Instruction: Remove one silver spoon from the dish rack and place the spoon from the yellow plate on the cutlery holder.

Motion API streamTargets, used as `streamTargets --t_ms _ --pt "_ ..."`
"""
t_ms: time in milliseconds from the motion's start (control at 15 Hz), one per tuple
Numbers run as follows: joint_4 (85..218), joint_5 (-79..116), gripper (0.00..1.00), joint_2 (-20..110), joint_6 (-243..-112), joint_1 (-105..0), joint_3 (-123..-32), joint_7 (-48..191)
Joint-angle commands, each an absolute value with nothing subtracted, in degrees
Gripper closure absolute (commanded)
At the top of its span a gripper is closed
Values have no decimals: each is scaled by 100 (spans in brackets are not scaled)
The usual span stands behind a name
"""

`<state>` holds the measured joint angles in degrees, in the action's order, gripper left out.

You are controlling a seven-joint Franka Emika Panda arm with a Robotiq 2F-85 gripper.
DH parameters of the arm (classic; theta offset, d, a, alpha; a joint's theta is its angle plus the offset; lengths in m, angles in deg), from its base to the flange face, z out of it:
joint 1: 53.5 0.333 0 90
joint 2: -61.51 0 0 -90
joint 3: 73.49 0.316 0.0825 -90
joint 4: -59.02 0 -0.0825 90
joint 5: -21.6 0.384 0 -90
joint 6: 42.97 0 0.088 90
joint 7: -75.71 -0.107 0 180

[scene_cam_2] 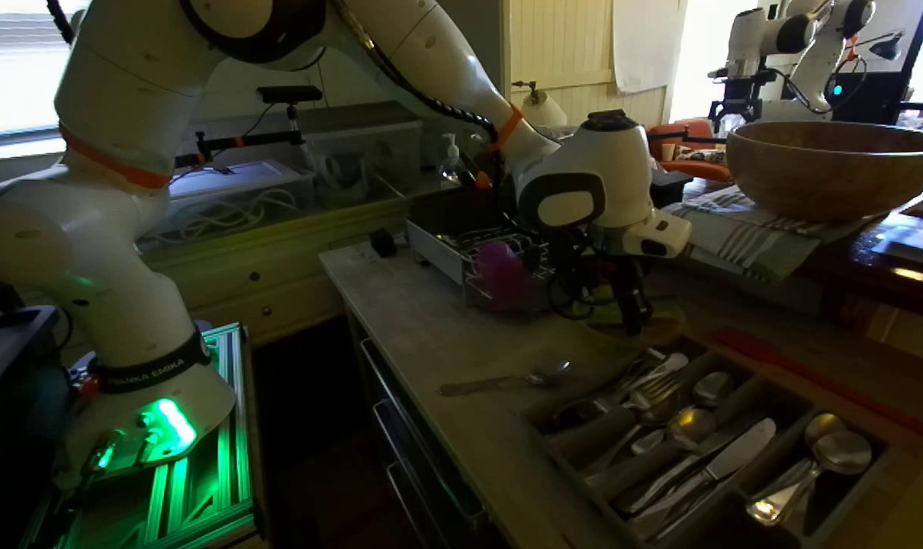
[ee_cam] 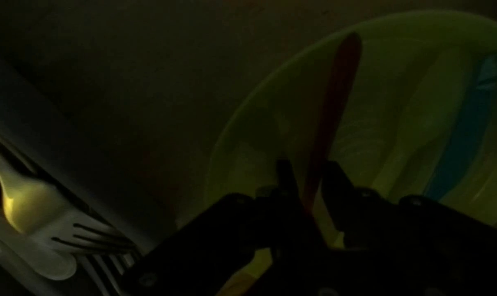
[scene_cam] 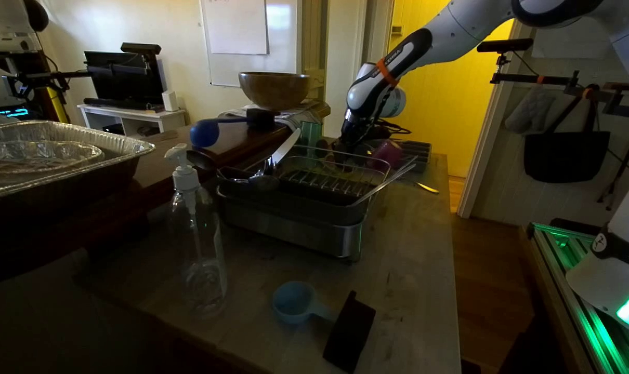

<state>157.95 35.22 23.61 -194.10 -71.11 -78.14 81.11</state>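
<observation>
On the counter (scene_cam_2: pixel 400 313) lies a round yellow plate (ee_cam: pixel 297 94), greenish in the dim light. It holds a slim red handle (ee_cam: pixel 341 90), straight and round-ended, a yellow spoon (ee_cam: pixel 433 98) close to the plate in colour, and a blue utensil (ee_cam: pixel 462 144) with a paler tip. The gripper (ee_cam: pixel 309 166) hides the lower end of the red handle. Its two fingers stand a narrow gap apart, the red handle showing between them; whether they touch or clamp it, I cannot tell.

In an exterior view, the cutlery holder (scene_cam_2: pixel 572 467) sits near and to the right of the plate, with forks, knives and spoons in its compartments. To the left of the plate, a silver spoon (scene_cam_2: pixel 547 373) lies on the counter. Farther off and left stands the dish rack (scene_cam_2: pixel 438 255), a pink cup (scene_cam_2: pixel 500 274) at its near end. A long red utensil (scene_cam_2: pixel 820 381) lies right of the holder; on the far right, a wooden bowl (scene_cam_2: pixel 828 179) rests on a striped cloth (scene_cam_2: pixel 751 240).
</observation>
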Motion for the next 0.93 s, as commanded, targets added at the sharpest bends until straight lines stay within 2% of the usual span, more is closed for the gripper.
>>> streamTargets --t_ms 0,133,867 --pt "15672 3377 100 2264 -19193 -7058 -7861 7938" --pt "15681 3400 97 2295 -19193 -7068 -7844 7951" --pt "16009 3518 97 2898 -19151 -7202 -7770 8078"
